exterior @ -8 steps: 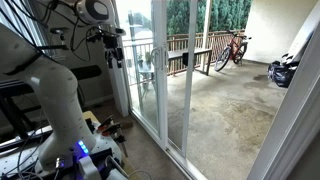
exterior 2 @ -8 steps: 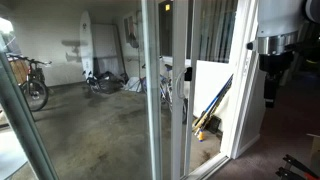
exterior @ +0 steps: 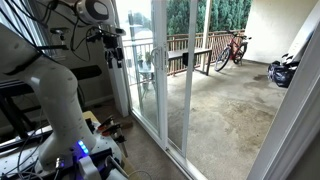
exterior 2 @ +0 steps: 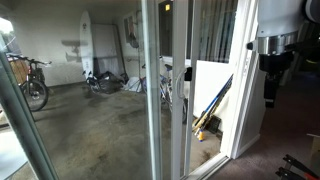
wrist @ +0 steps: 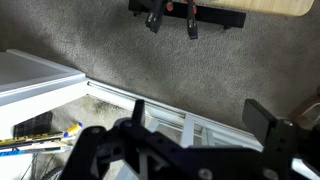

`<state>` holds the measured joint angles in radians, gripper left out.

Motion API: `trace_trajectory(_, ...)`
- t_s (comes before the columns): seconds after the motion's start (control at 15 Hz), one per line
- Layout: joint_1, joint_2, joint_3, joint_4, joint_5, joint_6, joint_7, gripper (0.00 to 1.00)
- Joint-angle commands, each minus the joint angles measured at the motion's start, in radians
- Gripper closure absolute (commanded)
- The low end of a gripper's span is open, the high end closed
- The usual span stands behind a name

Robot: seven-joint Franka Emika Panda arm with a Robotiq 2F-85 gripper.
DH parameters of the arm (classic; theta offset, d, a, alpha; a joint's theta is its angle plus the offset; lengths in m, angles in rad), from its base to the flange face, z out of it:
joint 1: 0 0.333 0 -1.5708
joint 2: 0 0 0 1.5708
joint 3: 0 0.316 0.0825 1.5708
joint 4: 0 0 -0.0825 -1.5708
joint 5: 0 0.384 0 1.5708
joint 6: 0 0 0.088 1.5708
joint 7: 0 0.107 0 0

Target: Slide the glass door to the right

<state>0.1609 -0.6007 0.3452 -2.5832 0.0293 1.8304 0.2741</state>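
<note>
Indoors, the white arm is holding the gripper [exterior: 113, 54] up at about 10 o'clock in an exterior view, just beside the doorway's near frame and apart from the glass. The glass door [exterior: 160, 95] is standing upright in the middle of that view, its white stile running from ceiling to floor at 3 o'clock from the gripper. Beyond the glass, a bicycle [exterior: 235, 47] is leaning by the patio railing at about 1 o'clock. In the wrist view the dark fingers [wrist: 272, 125] are spreading wide apart at 6 o'clock with nothing between them, and they are hanging over grey carpet [wrist: 90, 40] and the white floor track [wrist: 150, 105]. No finger is touching the door.
</note>
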Motion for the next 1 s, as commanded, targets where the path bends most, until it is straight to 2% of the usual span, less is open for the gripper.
trace_trajectory(0.0,0.020,0.004,-0.018,0.002,-0.010,-0.003,0.010,0.00)
trace_trajectory(0.6,0.020,0.004,-0.018,0.002,-0.010,-0.003,0.010,0.00)
trace_trajectory(0.93,0.001,0.130,0.036,0.078,-0.031,0.088,0.099,0.00)
